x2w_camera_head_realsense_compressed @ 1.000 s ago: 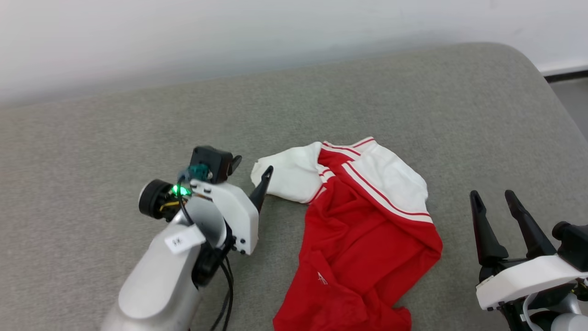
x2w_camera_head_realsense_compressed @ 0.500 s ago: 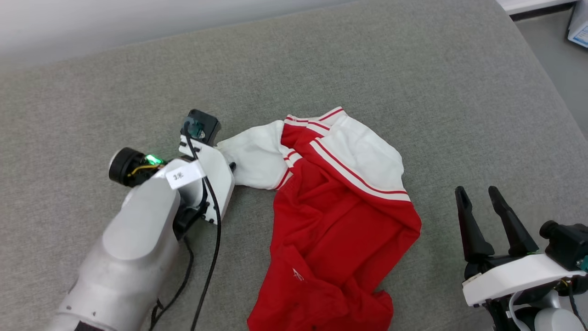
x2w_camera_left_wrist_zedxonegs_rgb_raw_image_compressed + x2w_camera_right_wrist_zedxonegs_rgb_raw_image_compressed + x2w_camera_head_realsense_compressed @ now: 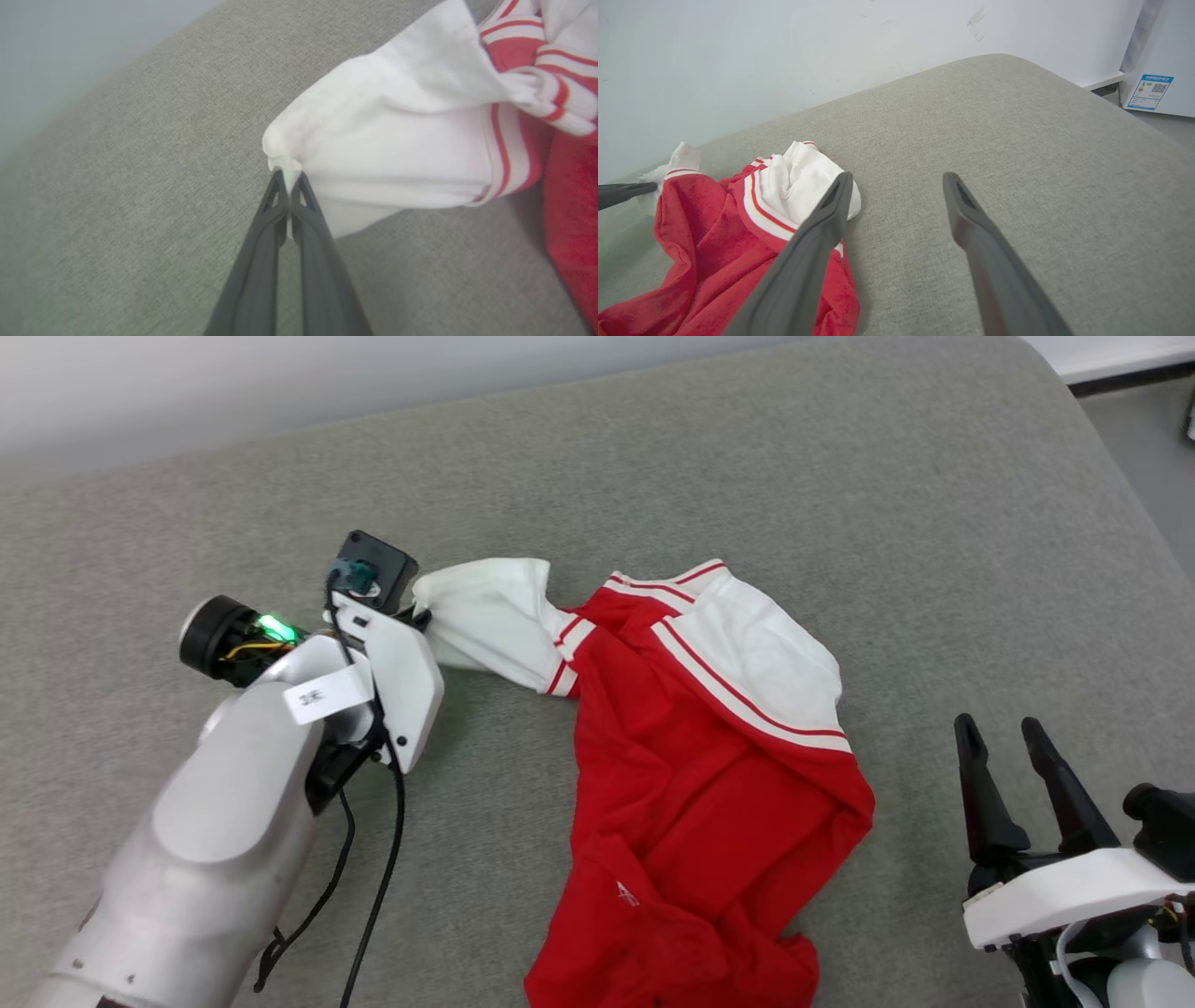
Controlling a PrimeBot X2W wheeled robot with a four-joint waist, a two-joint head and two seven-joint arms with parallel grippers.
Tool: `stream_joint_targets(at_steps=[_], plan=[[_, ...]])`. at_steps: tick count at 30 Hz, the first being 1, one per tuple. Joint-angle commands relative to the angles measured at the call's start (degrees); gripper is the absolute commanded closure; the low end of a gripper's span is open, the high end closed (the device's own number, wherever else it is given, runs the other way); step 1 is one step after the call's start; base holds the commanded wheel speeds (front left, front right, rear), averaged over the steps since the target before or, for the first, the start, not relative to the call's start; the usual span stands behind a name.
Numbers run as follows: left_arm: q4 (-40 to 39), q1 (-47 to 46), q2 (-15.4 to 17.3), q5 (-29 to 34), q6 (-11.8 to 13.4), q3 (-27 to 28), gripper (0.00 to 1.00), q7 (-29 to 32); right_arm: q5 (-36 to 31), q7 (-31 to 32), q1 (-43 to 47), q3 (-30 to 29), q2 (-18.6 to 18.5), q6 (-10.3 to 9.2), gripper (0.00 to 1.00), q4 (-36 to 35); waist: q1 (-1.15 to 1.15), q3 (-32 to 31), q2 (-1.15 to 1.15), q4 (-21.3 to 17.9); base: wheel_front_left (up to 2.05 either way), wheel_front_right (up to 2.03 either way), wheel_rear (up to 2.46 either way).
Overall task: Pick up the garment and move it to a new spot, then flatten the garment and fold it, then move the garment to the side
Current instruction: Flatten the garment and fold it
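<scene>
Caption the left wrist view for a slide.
Left gripper shut on the white sleeve of the red jersey, over grey upholstery.

The garment (image 3: 709,775) is a red jersey shirt with white short sleeves and red-and-white striped trim. It lies crumpled on the grey cushion (image 3: 840,476). The end of one white sleeve is pinched between the tips of the left fingers (image 3: 259,261) and drawn out from the red body toward them. The other sleeve lies folded over the red cloth, near the right fingers (image 3: 980,793) but apart from them. A small white logo shows on the lower red part.
</scene>
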Motion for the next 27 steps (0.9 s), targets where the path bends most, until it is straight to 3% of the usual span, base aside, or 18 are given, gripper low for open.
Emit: stream_joint_targets(at_steps=[1, 6, 13, 19, 27], plan=[[-1.85, 1.47, 0.94, -0.29, 0.45, 0.49, 1.0, -0.98, -0.34, 0.25, 0.35, -0.56, 0.12, -0.05, 0.0, -0.26, -0.01, -1.18, 0.0, 1.7, 0.0, 0.0, 0.0], [-10.94, 6.85, 4.85, -1.22, 3.01, 2.94, 1.0, -3.12, -1.1, 1.73, 1.05, -2.38, 0.13, -0.04, 0.0, -1.42, -0.01, -2.68, 0.0, 4.99, 0.0, 0.0, 0.0], [-21.16, 21.5, 7.72, -5.75, 9.53, 7.8, 1.0, -5.0, -1.81, 4.07, 2.18, -3.45, 0.12, -0.05, 0.0, -2.77, -0.01, -4.16, 0.0, 7.75, 0.0, 0.0, 0.0], [-21.27, 32.64, 5.69, -10.77, 12.64, 10.66, 1.0, -8.26, -2.16, 5.42, 2.69, -3.91, 0.12, -0.05, 0.0, -3.5, -0.01, -4.69, 0.0, 8.81, 0.0, 0.0, 0.0], [-16.92, 37.27, 1.12, -13.16, 12.55, 10.74, 1.0, -14.42, -2.79, 6.82, 3.16, -3.91, 0.13, -0.04, 0.0, -3.97, -0.01, -6.42, 0.0, 9.12, 0.0, 0.0, 0.0]])
